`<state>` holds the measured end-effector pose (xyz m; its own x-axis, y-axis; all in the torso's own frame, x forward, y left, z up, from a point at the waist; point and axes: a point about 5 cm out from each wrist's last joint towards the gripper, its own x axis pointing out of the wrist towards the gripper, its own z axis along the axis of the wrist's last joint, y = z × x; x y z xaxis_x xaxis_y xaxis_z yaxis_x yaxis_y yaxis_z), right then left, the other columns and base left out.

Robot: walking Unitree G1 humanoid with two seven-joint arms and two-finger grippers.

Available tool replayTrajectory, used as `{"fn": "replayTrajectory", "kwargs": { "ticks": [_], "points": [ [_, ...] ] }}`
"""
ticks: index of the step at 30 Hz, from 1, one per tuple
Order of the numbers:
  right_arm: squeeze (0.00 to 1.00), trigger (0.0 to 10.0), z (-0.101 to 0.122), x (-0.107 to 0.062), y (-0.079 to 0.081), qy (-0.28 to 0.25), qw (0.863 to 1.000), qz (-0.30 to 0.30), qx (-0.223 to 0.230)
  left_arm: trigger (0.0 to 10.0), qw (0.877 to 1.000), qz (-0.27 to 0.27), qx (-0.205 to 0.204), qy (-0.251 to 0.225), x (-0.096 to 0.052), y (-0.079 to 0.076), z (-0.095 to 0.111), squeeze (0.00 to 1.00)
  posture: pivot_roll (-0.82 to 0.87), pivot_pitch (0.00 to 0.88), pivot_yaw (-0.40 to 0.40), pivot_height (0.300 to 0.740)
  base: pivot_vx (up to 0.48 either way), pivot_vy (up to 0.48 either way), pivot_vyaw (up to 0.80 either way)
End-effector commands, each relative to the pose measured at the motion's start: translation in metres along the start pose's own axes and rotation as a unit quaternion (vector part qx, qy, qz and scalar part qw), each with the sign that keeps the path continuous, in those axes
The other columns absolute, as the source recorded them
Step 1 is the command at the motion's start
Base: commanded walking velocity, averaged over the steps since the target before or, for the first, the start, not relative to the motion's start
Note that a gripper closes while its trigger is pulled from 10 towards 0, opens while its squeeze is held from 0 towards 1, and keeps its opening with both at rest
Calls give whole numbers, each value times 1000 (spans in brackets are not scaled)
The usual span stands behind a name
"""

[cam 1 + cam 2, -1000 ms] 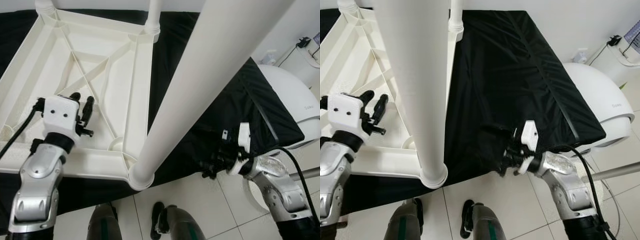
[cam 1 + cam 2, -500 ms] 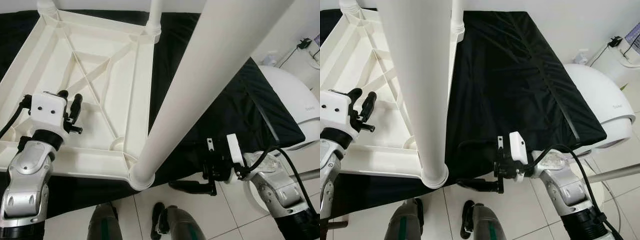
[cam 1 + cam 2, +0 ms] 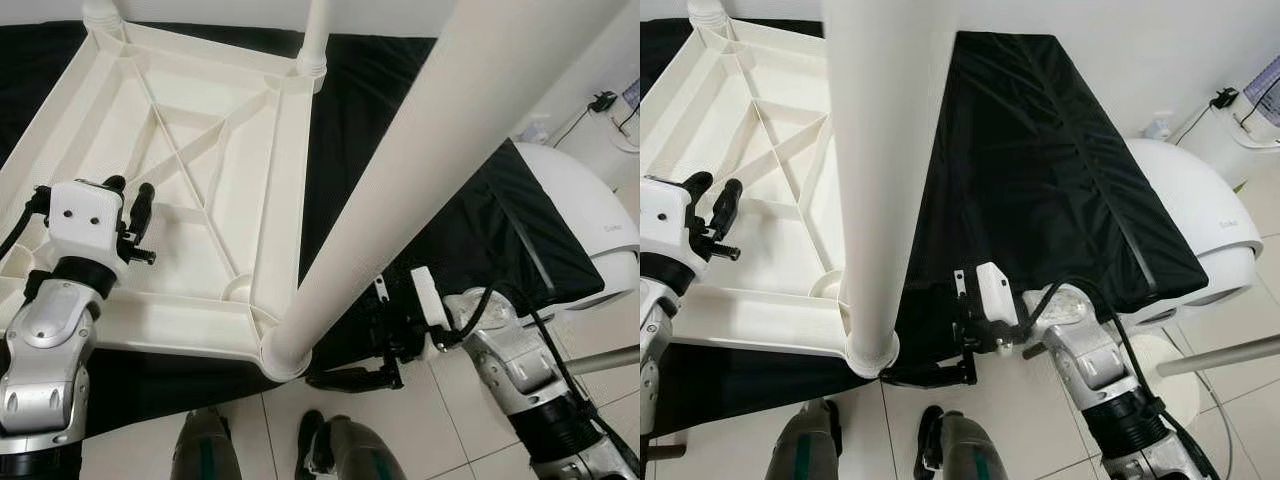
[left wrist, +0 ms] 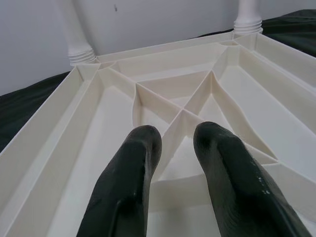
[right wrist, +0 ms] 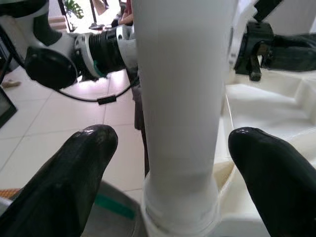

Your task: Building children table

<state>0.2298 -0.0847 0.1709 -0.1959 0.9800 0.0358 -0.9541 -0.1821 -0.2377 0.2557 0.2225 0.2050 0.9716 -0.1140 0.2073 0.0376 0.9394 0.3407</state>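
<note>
Tabletop (image 3: 200, 190) lies upside down on the black-draped worktop (image 3: 1040, 170), ribs up, three white legs standing from its corners; the nearest leg (image 3: 400, 200) rises from the 6 o'clock corner straight past the head camera. Against a second ago, the right pincer (image 3: 930, 375) has swung in from the worktop's edge at 4 o'clock to the foot of that leg, and its released fingers (image 5: 74, 168) now stand just short of the leg without touching it. The left pincer (image 3: 128, 205) has drifted outward toward 9 o'clock over the tabletop and hovers with fingers (image 4: 133, 168) slightly parted, grasping nothing. The two far legs are cut off by the frame's top. The near leg's socket joint is in full view beside the right pincer's fingers. A white rounded appliance (image 3: 590, 220) sits at 3 o'clock
</note>
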Motion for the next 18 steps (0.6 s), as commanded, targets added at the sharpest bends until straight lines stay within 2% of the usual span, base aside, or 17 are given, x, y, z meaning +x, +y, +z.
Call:
{"fn": "replayTrajectory", "kwargs": {
  "ticks": [1,6,8,15,18],
  "points": [
    [0,10000,-5,3,-1,8,1000,-5,-6,10000,1000,1,-4,1,-2,-1,-2,0,168,153,-154,740,0,0,0],
    [0,10000,-8,17,-9,-9,999,-35,-13,10000,1000,4,-5,0,-1,-1,-1,0,174,149,-156,740,0,0,0],
    [0,10000,-9,24,-15,-23,997,-67,-18,10000,1000,7,-4,-1,-2,-1,-1,0,176,148,-157,740,0,0,0],
    [0,10000,-8,31,-23,-45,991,-126,-7,10000,1000,11,-3,-1,-2,1,-1,0,175,146,-159,740,0,0,0],
    [0,10000,-8,29,-23,-57,983,-172,-5,10000,1000,12,-3,-2,-1,1,0,0,173,147,-158,740,0,0,0]
  ]
}}
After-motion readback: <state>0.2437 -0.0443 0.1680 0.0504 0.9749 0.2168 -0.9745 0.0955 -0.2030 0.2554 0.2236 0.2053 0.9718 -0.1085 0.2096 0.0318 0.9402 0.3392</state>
